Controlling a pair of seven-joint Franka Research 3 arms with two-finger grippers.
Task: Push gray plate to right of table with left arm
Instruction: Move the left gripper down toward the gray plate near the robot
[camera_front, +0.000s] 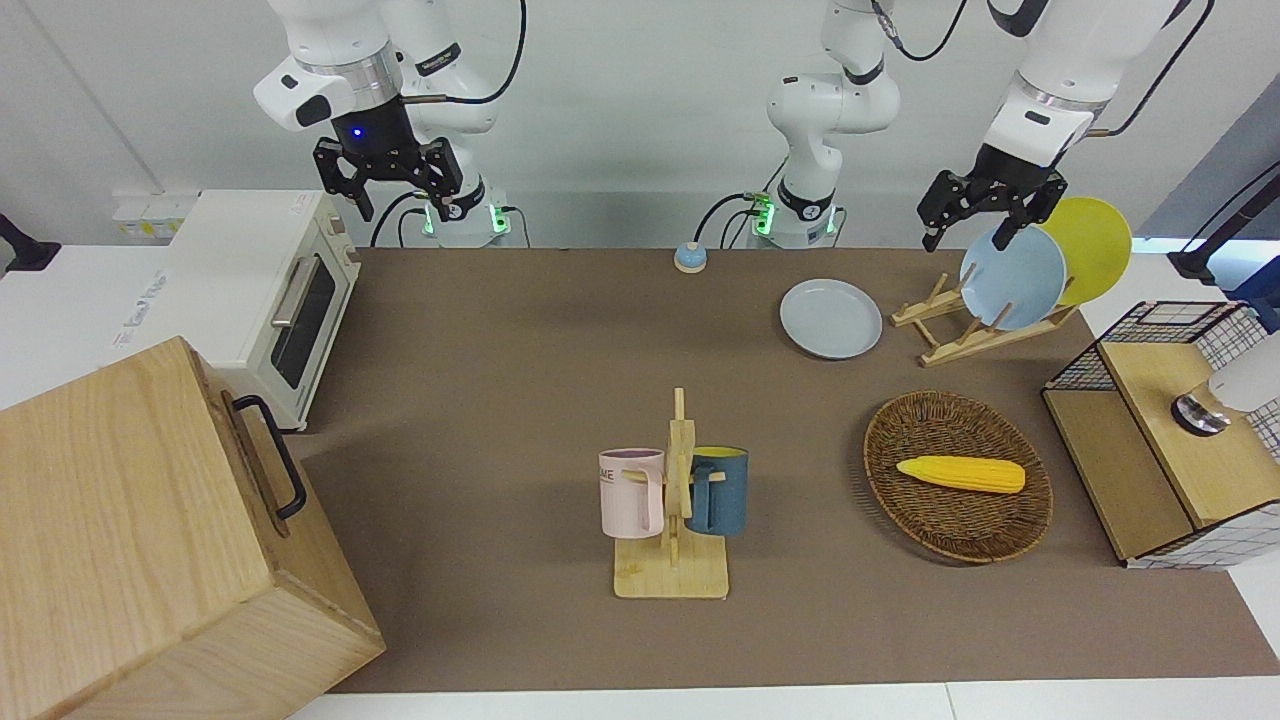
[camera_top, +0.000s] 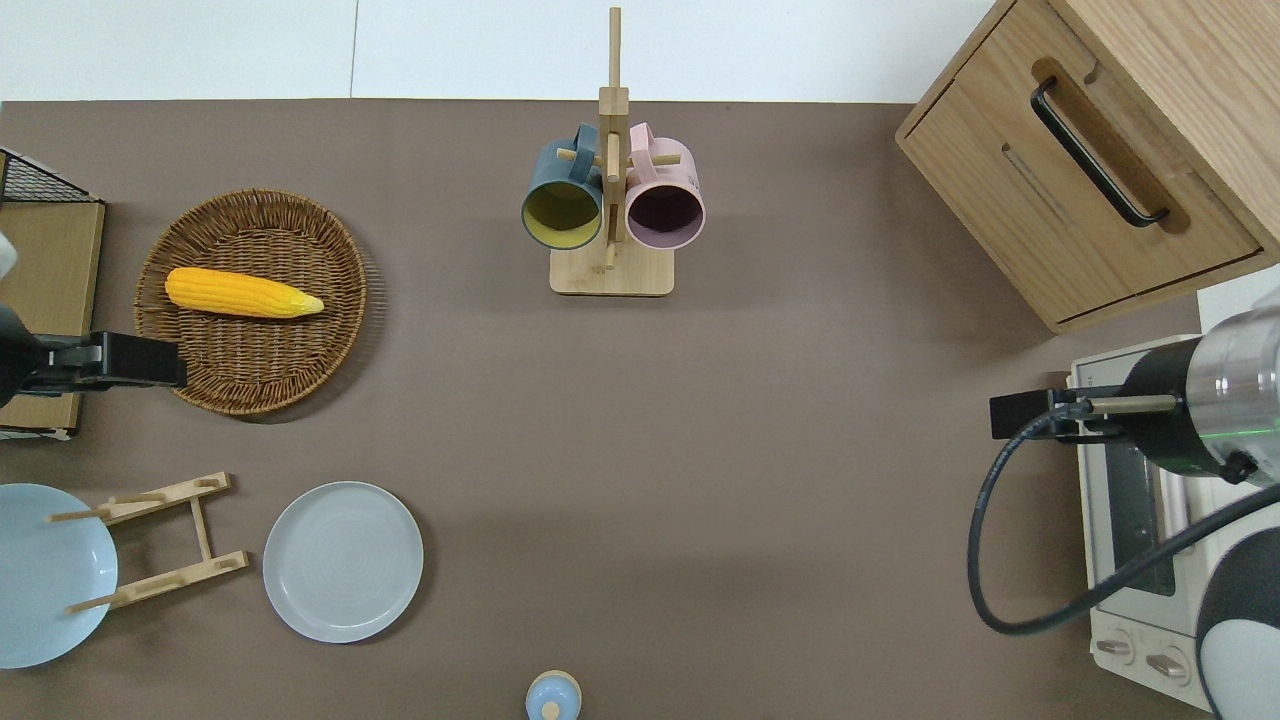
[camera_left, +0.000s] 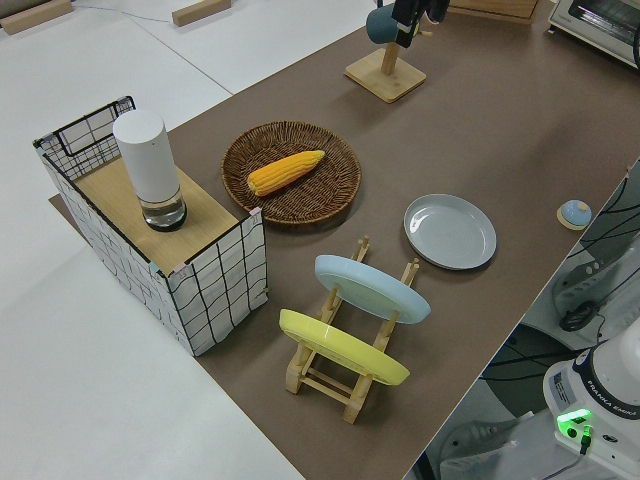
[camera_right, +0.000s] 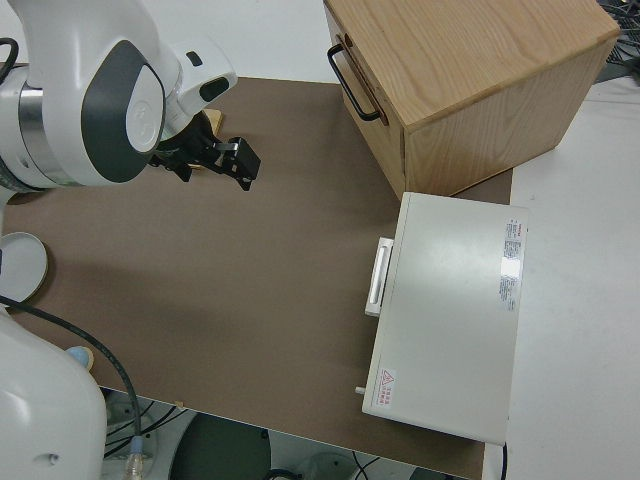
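The gray plate (camera_front: 830, 318) lies flat on the brown table (camera_front: 500, 400), near the robots and toward the left arm's end; it also shows in the overhead view (camera_top: 343, 561) and the left side view (camera_left: 450, 231). My left gripper (camera_front: 965, 238) is open and empty, up in the air. In the overhead view the left gripper (camera_top: 172, 362) is over the rim of the wicker basket (camera_top: 255, 385), apart from the plate. My right gripper (camera_front: 395, 190) is open and its arm is parked.
A wooden plate rack (camera_front: 960, 330) beside the gray plate holds a sky-blue plate (camera_front: 1015, 280) and a yellow plate (camera_front: 1100, 240). Corn (camera_front: 962, 473) lies in the wicker basket. A mug rack (camera_front: 672, 510), wire crate (camera_front: 1150, 440), toaster oven (camera_front: 270, 300), wooden cabinet (camera_front: 150, 540) and small blue knob (camera_front: 690, 258) stand around.
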